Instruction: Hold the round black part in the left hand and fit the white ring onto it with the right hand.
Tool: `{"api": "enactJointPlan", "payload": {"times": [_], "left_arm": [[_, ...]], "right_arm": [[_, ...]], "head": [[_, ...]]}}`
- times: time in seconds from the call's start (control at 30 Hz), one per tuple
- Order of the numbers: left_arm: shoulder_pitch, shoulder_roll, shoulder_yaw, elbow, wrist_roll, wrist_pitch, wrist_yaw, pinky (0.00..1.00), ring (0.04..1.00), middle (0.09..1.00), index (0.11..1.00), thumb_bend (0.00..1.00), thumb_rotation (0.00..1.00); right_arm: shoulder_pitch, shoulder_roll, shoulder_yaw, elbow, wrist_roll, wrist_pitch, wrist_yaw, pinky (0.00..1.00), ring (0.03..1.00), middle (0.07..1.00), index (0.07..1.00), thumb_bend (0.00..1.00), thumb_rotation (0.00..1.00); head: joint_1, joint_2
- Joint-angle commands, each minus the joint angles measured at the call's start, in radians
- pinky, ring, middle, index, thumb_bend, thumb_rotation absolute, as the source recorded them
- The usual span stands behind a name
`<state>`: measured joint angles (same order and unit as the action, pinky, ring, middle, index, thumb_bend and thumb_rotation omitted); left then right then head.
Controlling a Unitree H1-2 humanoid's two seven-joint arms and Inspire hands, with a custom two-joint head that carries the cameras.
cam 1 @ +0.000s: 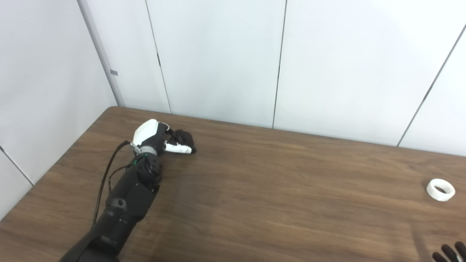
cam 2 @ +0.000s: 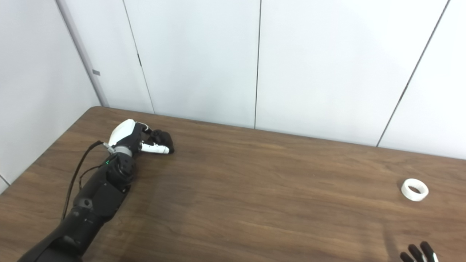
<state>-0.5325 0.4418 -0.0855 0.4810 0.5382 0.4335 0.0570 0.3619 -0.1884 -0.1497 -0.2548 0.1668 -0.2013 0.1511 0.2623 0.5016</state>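
Note:
The round black part [cam 1: 185,138] lies on the wooden table [cam 1: 276,189] at the far left. My left hand [cam 1: 157,137] reaches it with the arm stretched out. Its fingers curl over the part and the white thumb [cam 1: 178,148] lies along the near side, so the hand looks closed on it; the dark fingers blend with the part. The part rests on the table. The white ring [cam 1: 441,189] lies flat at the far right, also in the right eye view [cam 2: 414,189]. Only the fingertips of my right hand [cam 1: 450,253] show at the bottom right corner, spread and empty, well short of the ring.
White wall panels [cam 1: 218,58] run close behind the table's back edge and along its left side. A black cable [cam 1: 105,178] hangs beside my left forearm. The table's left corner is near my left hand.

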Motion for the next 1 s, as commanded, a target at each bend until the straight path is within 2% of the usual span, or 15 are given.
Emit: {"api": "enactJointPlan", "payload": {"times": [0.0, 0.3, 0.5, 0.6, 0.7, 0.87, 0.97], "left_arm": [[-0.035, 0.038, -0.001, -0.03, 0.01, -0.034, 0.026, 1.0, 0.919, 0.81, 0.482, 0.52, 0.05], [-0.012, 0.045, -0.017, -0.08, 0.027, -0.064, 0.043, 1.0, 0.915, 0.797, 0.483, 0.52, 0.05], [0.024, 0.052, -0.035, -0.196, 0.049, -0.044, 0.016, 1.0, 0.92, 0.794, 0.483, 0.52, 0.05], [0.045, 0.046, -0.033, -0.278, 0.049, -0.005, -0.022, 1.0, 0.925, 0.793, 0.483, 0.52, 0.05], [0.066, 0.039, -0.032, -0.365, 0.049, 0.028, -0.069, 1.0, 0.927, 0.792, 0.483, 0.52, 0.04], [0.097, 0.002, 0.001, -0.507, 0.118, 0.036, -0.206, 0.99, 0.928, 0.787, 0.484, 0.52, 0.05], [0.116, -0.031, 0.012, -0.602, 0.154, 0.036, -0.294, 0.93, 0.932, 0.795, 0.485, 0.52, 0.05]], "right_arm": [[0.008, 0.001, 0.002, -0.008, 0.001, -0.003, -0.005, 0.86, 0.93, 0.955, 0.988, 0.51, 1.0], [0.0, 0.011, 0.008, -0.006, -0.008, 0.004, -0.012, 0.84, 0.923, 0.944, 0.976, 0.53, 1.0], [-0.008, 0.017, 0.017, -0.012, -0.031, 0.02, -0.019, 0.82, 0.905, 0.945, 0.975, 0.53, 1.0], [-0.014, 0.009, 0.029, -0.012, 0.026, 0.023, 0.011, 0.88, 0.945, 0.967, 0.994, 0.56, 1.0], [-0.019, 0.008, 0.034, -0.021, 0.03, 0.042, 0.007, 0.89, 0.965, 0.97, 1.0, 0.59, 1.0], [-0.018, 0.027, 0.036, -0.048, 0.013, 0.088, -0.025, 0.87, 0.954, 0.958, 1.0, 0.58, 1.0], [-0.016, 0.036, 0.039, -0.062, 0.01, 0.103, -0.036, 0.87, 0.949, 0.947, 0.999, 0.56, 1.0]], "head": [[0.001, 0.001], [-0.018, 0.005], [-0.038, 0.011], [-0.045, 0.015], [-0.058, 0.022], [-0.088, 0.04], [-0.103, 0.047]]}}
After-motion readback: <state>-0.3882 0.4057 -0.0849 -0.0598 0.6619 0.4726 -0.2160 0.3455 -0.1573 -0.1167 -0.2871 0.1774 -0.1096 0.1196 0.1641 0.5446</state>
